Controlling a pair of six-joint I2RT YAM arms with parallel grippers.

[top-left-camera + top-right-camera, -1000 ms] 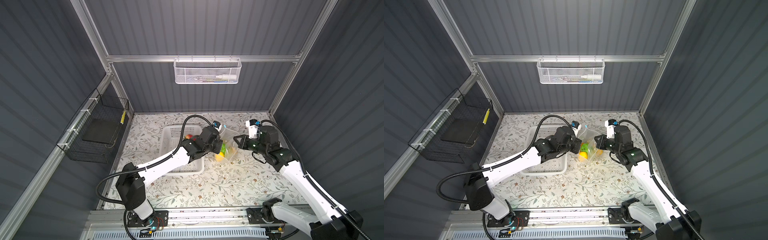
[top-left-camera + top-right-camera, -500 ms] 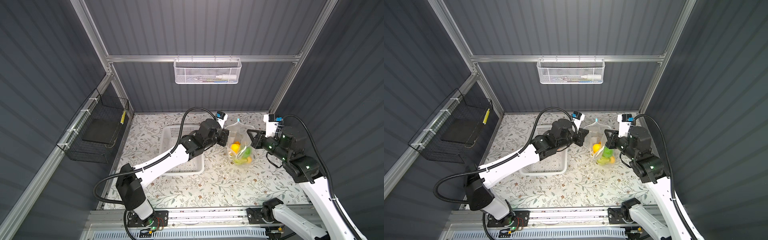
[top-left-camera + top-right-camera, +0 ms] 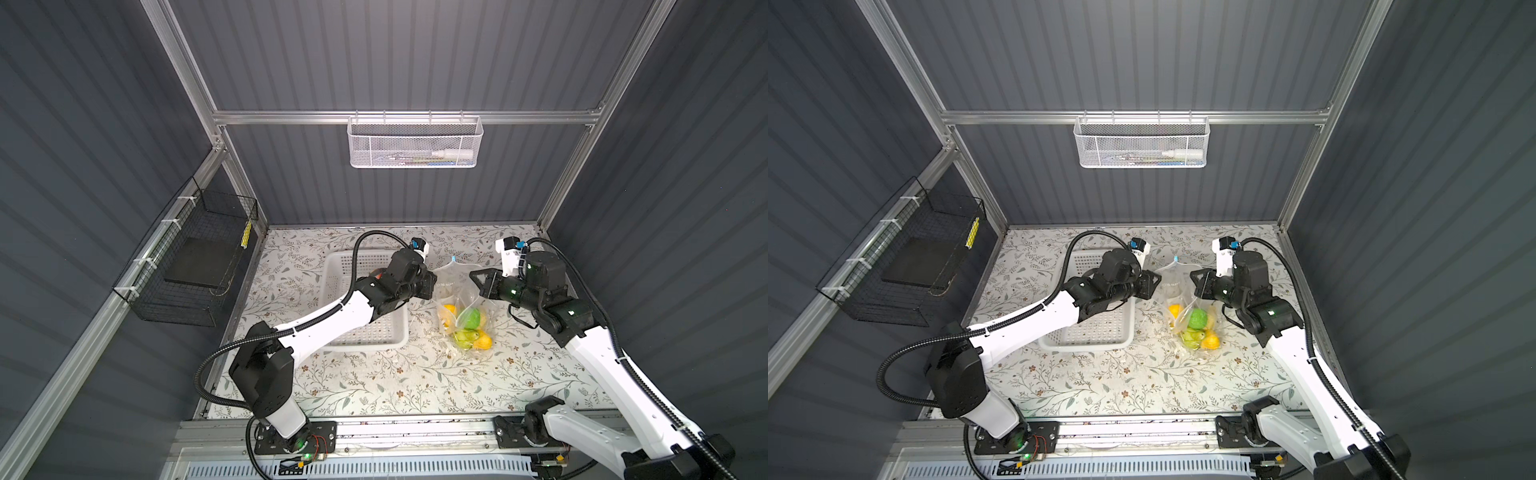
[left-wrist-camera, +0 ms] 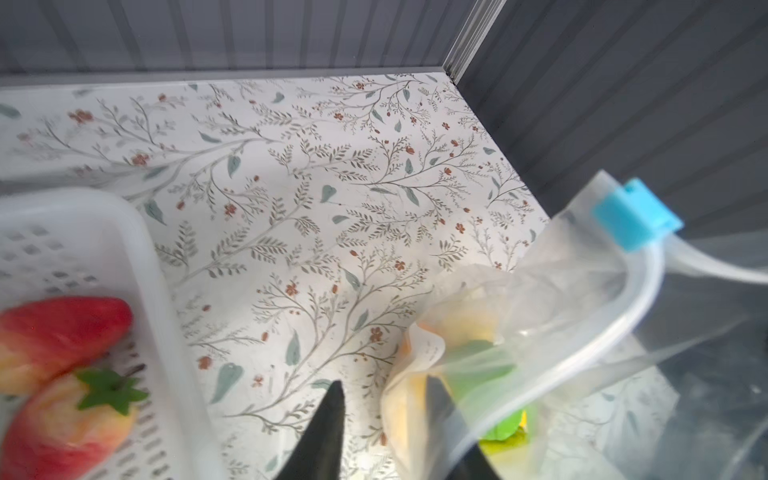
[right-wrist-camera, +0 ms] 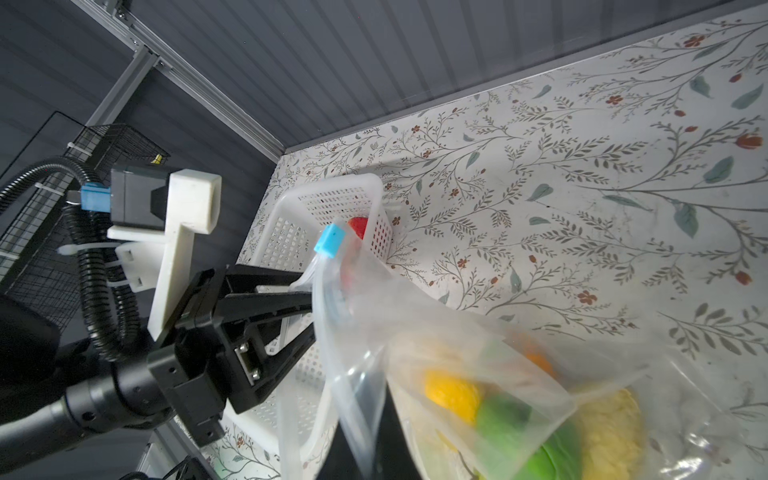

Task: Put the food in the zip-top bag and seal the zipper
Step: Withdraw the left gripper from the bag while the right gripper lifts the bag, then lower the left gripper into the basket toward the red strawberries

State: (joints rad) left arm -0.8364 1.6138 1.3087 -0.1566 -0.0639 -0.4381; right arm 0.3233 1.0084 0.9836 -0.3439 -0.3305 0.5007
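Observation:
The zip-top bag [image 3: 457, 291] hangs crinkled right of the white basket, its lower part on the table. Inside it lies food: a yellow lemon [image 3: 449, 310], a round green fruit [image 3: 470, 318], a green pear [image 3: 462, 336] and an orange piece [image 3: 483, 342]. The zipper [image 4: 623, 328] stands parted, its light-blue slider [image 4: 636, 216] at the far end. My right gripper [image 5: 374, 440] is shut on the bag's rim film. My left gripper [image 4: 386, 419] is open, with the bag's edge between its fingers and one finger behind the plastic. Two red strawberries [image 4: 62, 328] lie in the basket.
The white perforated basket [image 3: 374, 332] sits under my left arm. A white mesh basket [image 3: 413, 143] hangs on the back wall and a black wire basket [image 3: 199, 257] on the left wall. The right wall runs close behind my right arm.
The bag was raised from beside the basket and hung between both grippers. Since then my left gripper has opened and drawn back a little, and the bag has sagged lower.

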